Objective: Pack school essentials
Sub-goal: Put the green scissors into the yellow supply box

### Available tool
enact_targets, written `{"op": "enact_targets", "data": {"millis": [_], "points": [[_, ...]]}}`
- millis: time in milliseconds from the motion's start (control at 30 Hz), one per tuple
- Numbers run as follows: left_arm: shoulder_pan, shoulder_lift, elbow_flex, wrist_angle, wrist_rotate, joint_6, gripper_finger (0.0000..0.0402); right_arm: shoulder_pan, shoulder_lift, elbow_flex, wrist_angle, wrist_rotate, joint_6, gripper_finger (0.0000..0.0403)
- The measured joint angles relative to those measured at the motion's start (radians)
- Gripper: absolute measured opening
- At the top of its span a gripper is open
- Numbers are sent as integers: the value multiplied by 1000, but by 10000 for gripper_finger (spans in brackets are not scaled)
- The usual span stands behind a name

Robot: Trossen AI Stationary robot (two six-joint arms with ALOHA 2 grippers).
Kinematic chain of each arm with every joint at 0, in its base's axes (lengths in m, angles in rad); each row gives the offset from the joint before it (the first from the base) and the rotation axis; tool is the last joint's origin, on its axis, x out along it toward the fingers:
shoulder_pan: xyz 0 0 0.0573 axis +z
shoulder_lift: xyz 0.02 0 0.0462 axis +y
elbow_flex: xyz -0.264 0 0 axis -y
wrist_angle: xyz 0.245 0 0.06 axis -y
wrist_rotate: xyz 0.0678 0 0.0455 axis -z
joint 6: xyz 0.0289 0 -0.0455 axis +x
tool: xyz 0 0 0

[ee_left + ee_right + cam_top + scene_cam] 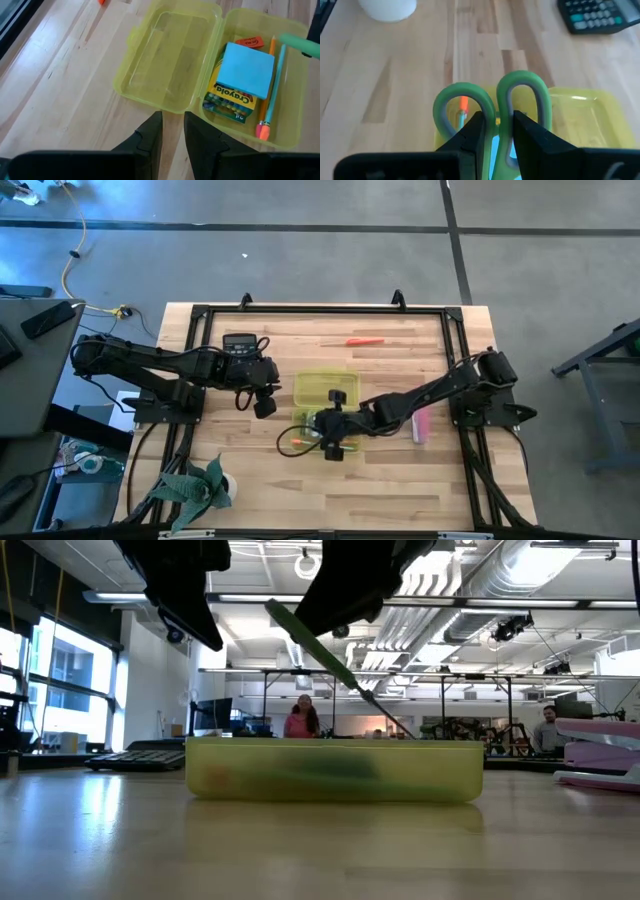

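A translucent yellow-green case lies open on the table, its lid half empty. The other half holds a blue sticky-note pad on a crayon box, a red eraser and pencils. My right gripper hovers over the case, shut on green-handled scissors. My left gripper hangs part open and empty above the table by the lid's left side. My right gripper pinches the scissors between its two fingers where the two green handle loops meet. The loops stick out beyond the fingertips. The scissors hang clear of everything, slanted, with the blade tip pointing down toward the case.
A black calculator lies at the far left. An orange pen is near the far edge, and a pink stapler sits right of the case. A white pot with a green plant stands near the front left corner.
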Motion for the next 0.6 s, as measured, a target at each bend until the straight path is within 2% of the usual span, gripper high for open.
{"op": "enact_targets", "data": {"millis": [600], "points": [[0, 0, 0, 0, 0, 20, 70, -5, 73, 0, -44, -40, 50, 75]]}}
